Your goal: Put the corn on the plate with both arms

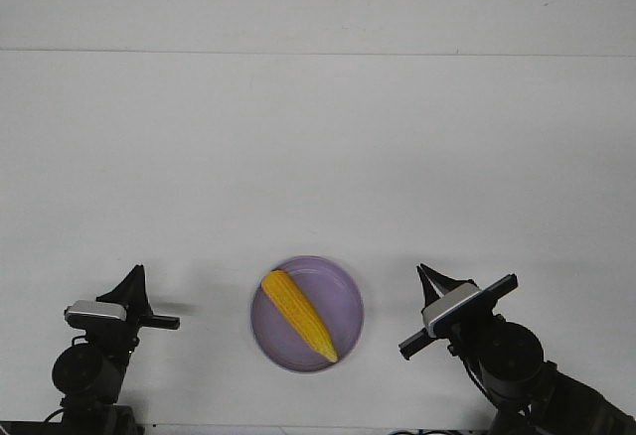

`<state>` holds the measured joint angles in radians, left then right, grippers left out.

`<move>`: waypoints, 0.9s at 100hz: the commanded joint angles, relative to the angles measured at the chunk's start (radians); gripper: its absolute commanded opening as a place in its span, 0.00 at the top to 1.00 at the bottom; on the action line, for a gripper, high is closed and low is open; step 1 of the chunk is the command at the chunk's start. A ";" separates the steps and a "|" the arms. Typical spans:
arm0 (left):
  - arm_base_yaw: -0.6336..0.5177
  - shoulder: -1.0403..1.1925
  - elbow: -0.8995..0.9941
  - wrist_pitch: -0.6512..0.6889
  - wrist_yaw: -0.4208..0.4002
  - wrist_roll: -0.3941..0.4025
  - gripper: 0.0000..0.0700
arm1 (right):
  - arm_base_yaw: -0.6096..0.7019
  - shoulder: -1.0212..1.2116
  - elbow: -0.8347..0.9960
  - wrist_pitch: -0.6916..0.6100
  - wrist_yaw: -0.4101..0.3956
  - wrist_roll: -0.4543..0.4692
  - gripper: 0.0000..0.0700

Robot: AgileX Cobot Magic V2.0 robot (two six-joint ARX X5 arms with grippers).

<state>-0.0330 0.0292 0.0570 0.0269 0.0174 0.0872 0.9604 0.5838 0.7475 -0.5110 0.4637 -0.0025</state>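
The yellow-orange corn (298,314) lies on the lavender plate (348,291) in the front middle of the white table, its pointed end toward the front right. My left gripper (132,278) is moving above the table at the front left, well apart from the plate, its fingers together in a point. My right gripper (427,276) hovers at the front right, a short way from the plate's rim, fingers also together in a point. Neither gripper holds anything.
The white table (318,157) stretches back to a seam line at the far edge. Both black arms reach in from the table's front edge, at left and right.
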 commanded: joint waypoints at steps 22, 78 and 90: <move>0.001 -0.026 -0.044 0.011 0.002 0.001 0.98 | 0.011 0.005 0.011 0.010 0.001 0.013 0.98; 0.001 -0.026 -0.043 0.002 0.002 0.001 0.98 | 0.011 0.005 0.011 0.010 0.001 0.013 0.98; 0.001 -0.026 -0.043 0.002 0.002 0.001 0.98 | 0.011 0.005 0.011 0.010 0.001 0.013 0.98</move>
<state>-0.0330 0.0048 0.0353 0.0151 0.0185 0.0872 0.9604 0.5838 0.7475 -0.5110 0.4637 -0.0025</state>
